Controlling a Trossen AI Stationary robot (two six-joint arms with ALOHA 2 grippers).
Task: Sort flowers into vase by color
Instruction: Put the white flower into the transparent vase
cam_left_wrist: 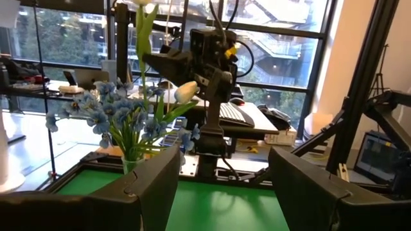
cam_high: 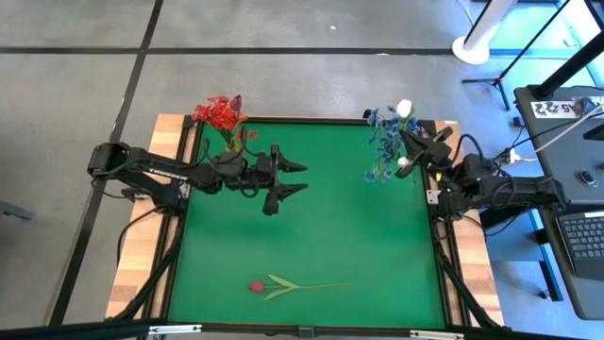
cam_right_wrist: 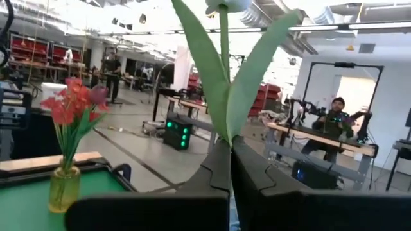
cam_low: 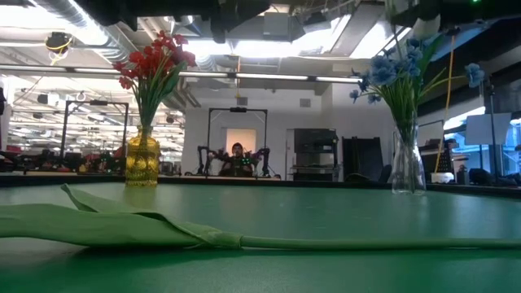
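Note:
My right gripper (cam_high: 409,132) is shut at the far right of the table on a white tulip with its bud (cam_right_wrist: 228,3) above the fingers. It is over the clear vase (cam_low: 404,171) of blue flowers (cam_high: 382,142). A second white tulip bud (cam_left_wrist: 186,92) leans out of that vase. Red flowers (cam_high: 220,115) stand in a yellow vase (cam_low: 142,160) at the far left. A dark red-pink tulip (cam_high: 293,283) lies flat near the table's near edge. My left gripper (cam_high: 288,179) is open above the table beside the red flowers, touching nothing. My right gripper pinches the white tulip's stem (cam_right_wrist: 225,131) between its two fingers, just below where the two long leaves (cam_right_wrist: 202,70) part. The fingers come in level from the table's right, across the stem. The tulip stands upright; its lower end is hidden among the blue flowers (cam_left_wrist: 122,122).
The green mat (cam_high: 359,227) lies bare between the two vases and the lying tulip. Wooden strips (cam_high: 142,246) and black frame rails border it. Beyond the right edge are a desk with a keyboard (cam_high: 585,236) and cables. A person (cam_right_wrist: 334,112) sits far off in the room.

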